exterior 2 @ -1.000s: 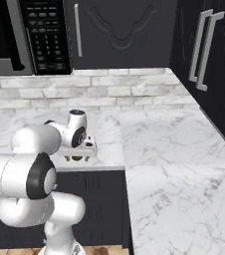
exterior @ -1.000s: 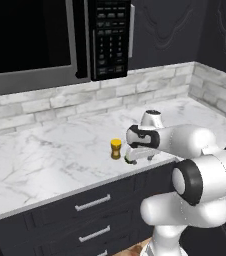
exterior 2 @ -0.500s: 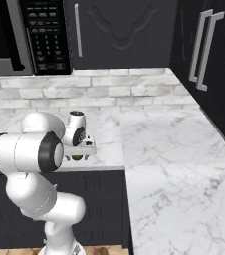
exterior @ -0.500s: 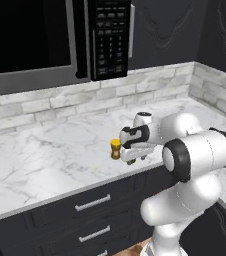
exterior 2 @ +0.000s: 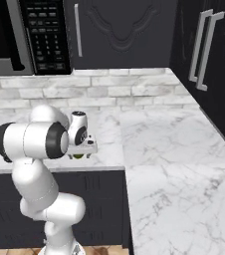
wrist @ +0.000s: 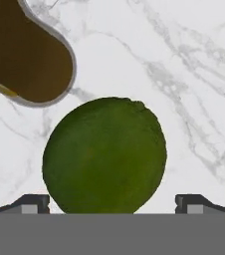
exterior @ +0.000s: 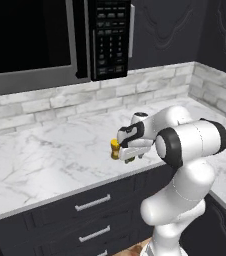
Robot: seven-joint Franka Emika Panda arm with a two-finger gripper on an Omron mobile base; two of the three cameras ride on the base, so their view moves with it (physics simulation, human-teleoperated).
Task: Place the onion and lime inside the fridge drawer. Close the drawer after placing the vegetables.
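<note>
White arm bends low, hand (wrist: 112, 201) spread astride the lime (wrist: 104, 155).

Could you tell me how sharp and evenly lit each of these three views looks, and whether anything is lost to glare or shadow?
Left base view: flat, even light; the claw and the small yellow-brown item look soft. Right base view: dark cabinets swallow detail; no glare on the marble counter. Hand view: the lime is close, sharp, darkly shaded, with no hard shadow.

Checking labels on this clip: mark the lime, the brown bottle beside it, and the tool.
lime (wrist: 104, 155), hand view, middle of its green skin.
brown bottle (wrist: 22, 60), hand view, its dark body.
tool (wrist: 112, 203), hand view, midway between the fingertips.
</note>
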